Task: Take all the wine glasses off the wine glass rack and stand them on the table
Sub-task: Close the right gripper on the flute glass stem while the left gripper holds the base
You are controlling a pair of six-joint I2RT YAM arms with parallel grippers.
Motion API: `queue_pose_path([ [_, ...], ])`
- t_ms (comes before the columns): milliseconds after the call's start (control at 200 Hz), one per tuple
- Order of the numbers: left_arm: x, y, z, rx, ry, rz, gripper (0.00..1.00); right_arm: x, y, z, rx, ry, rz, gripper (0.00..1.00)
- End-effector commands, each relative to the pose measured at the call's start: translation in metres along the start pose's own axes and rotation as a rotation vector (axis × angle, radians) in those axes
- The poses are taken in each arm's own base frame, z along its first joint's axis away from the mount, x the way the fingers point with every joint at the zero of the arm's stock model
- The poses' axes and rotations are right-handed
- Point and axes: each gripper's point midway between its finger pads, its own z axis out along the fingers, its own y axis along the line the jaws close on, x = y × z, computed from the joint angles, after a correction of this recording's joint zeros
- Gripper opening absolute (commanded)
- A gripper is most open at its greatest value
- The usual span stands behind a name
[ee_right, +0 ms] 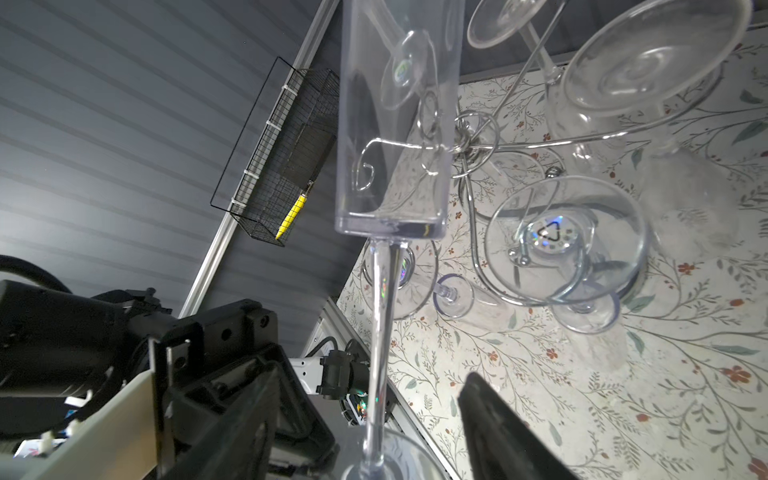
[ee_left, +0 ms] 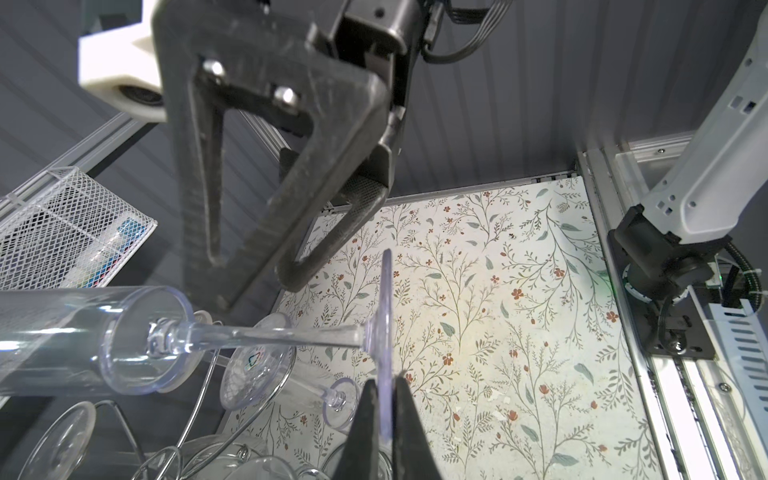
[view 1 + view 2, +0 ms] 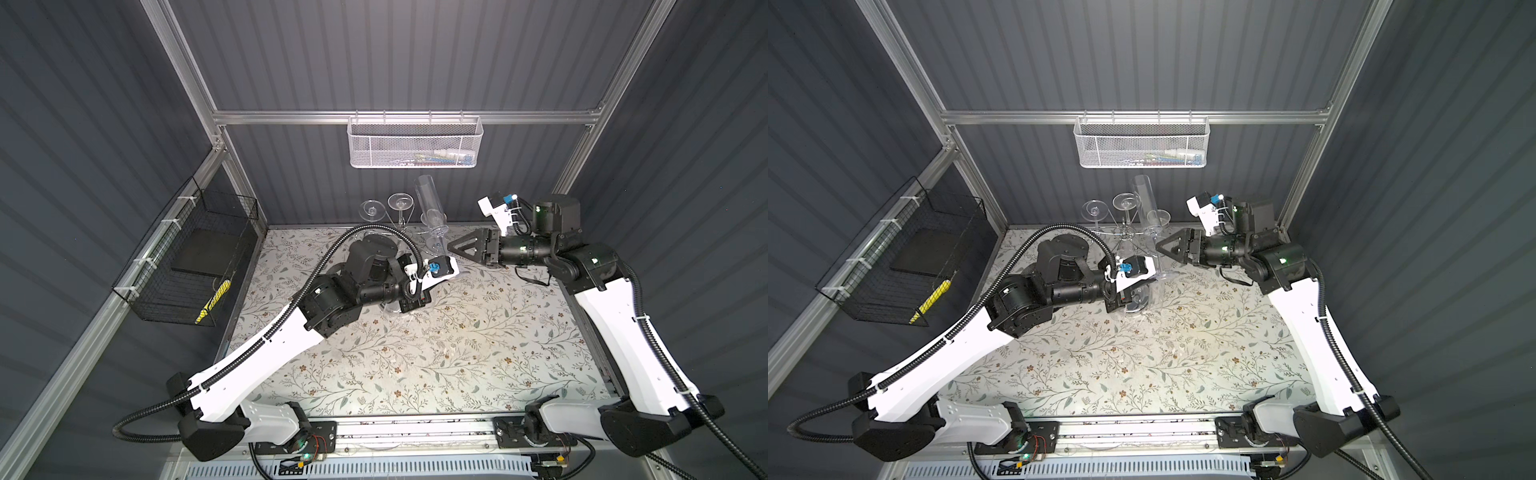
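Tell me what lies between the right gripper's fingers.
The stem of the tall wine glass stands between the right gripper fingers, touched by neither, in the right wrist view.

Enclosure: walls [image 3: 395, 54] of dark grey ribbed panel on three sides, held in an aluminium profile frame [image 3: 291, 117]. A white mesh basket [image 3: 415, 145] hangs from the back crossbar; its contents are small and coloured, not identifiable. A black wire basket [image 3: 187, 266] is fixed with white ties to the rail on the left of both top views. It holds a dark flat pad [image 3: 208, 253] and a yellow item [image 3: 212, 301]. Table [image 3: 457, 353]: pale floral-print covering with leaves and small brown flowers. Lighting even, brightest mid-table. An aluminium track [image 3: 415, 430] runs along the near edge.
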Motion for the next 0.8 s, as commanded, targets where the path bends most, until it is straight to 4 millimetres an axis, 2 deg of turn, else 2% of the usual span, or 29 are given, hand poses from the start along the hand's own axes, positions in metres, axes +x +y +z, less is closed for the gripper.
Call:
queue_pose_path([
  [0,-0.010,0.004,-0.003,-0.029,0.001,0.071,0.00,0.010,0.004,0.001,0.003,0.039,-0.035,0.63],
  [570,-0.014,-0.005,0.009,-0.029,0.015,0.115,0.00,0.025,-0.005,0.016,0.026,0.088,-0.033,0.19],
  [735,-0.015,-0.006,0.010,-0.028,0.012,0.117,0.00,0.024,-0.007,0.016,0.036,0.080,-0.043,0.00],
  [795,-0.017,-0.006,0.009,-0.032,0.003,0.112,0.00,0.024,-0.006,0.015,0.034,0.076,-0.043,0.00],
])
